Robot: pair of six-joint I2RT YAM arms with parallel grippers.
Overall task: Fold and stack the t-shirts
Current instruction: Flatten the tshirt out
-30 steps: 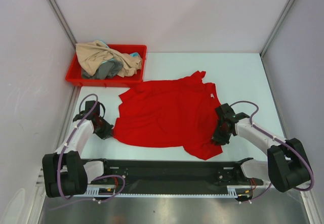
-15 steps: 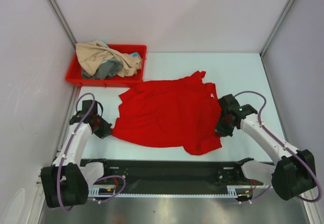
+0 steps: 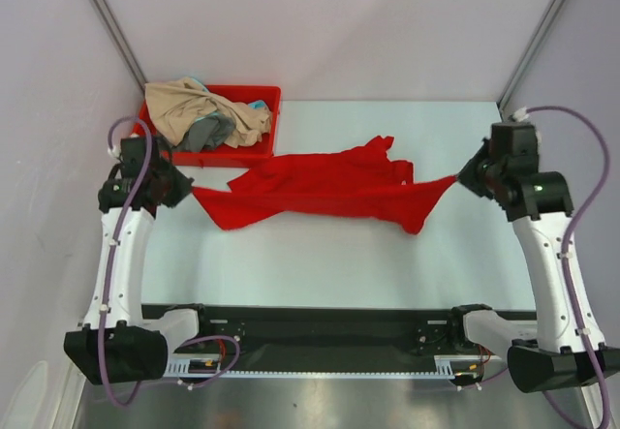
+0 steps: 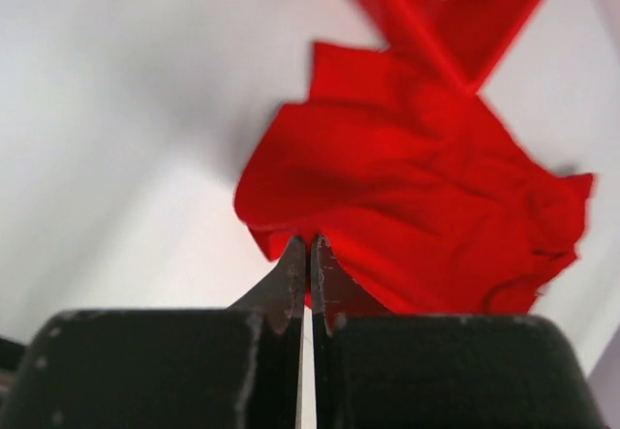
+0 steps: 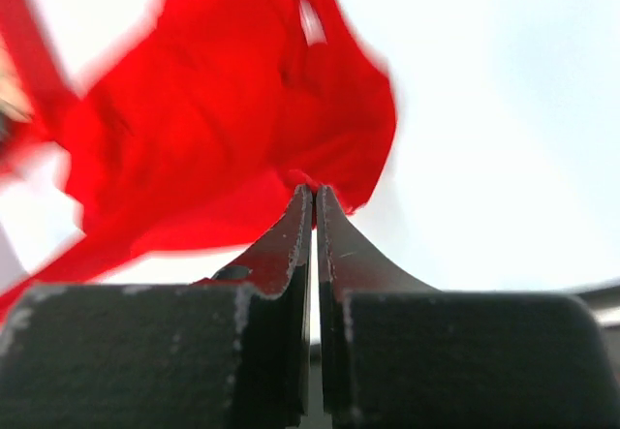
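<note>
Between my two raised arms, the red t-shirt (image 3: 325,189) hangs stretched across the pale table (image 3: 387,264). My left gripper (image 3: 186,189) is clamped on one lower corner of the shirt at the left side of the table. My right gripper (image 3: 458,177) is clamped on the opposite lower corner at the right side. The cloth between the two grips sags into a long band. Its middle and its far edge lie bunched on the table surface, and a fold droops near the right end.

Left wrist view: my fingers (image 4: 291,274) are pressed together with only a hairline gap, and the red t-shirt (image 4: 417,197) edge is pinched at their tips. The rest of the garment spreads out beyond them over the white surface. A corner of the red plastic tray (image 4: 426,32) shows at the top of that view.

Right wrist view: my fingers (image 5: 334,245) are likewise closed tight, with a corner of the red t-shirt (image 5: 223,129) caught at the tips. The cloth fans away to the left, somewhat blurred.

Far-left corner of the table: the red plastic tray (image 3: 262,143) holds the other t-shirts in a loose heap. A beige-tan t-shirt (image 3: 189,105) lies on top, a grey t-shirt (image 3: 205,136) beneath it, and a light blue t-shirt (image 3: 258,107) shows at the right edge of the heap. The stretched red shirt passes just in front of the tray's near wall.
</note>
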